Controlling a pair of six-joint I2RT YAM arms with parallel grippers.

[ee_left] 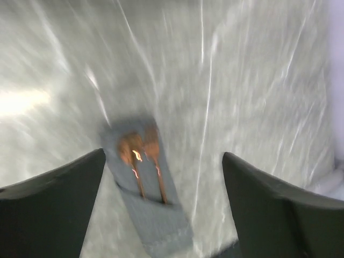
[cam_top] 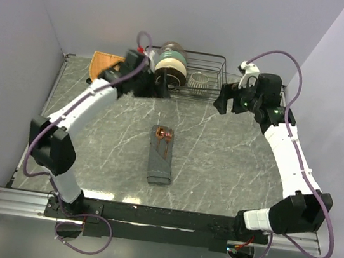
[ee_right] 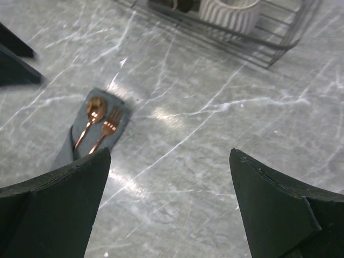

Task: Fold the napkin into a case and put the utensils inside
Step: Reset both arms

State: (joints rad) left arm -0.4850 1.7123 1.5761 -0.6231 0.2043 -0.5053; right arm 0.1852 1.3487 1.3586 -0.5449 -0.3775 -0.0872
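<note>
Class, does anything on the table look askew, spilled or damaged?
Nothing stands out. The narrow dark grey fabric case lies flat, with the copper-coloured metal spoon and fork tucked in its pocket.

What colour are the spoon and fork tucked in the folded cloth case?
Shiny copper metal spoon and fork, clearest in the right wrist view.

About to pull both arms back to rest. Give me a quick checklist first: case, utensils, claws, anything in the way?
1. Case folded into a narrow strip: ok.
2. Spoon and fork tucked in its pocket, heads showing: ok.
3. Left claw open, empty, raised off the case: ok.
4. Right claw open, empty: ok.
5. Left claw clear of the wire rack: cannot tell; the top view shows them close together.
</note>
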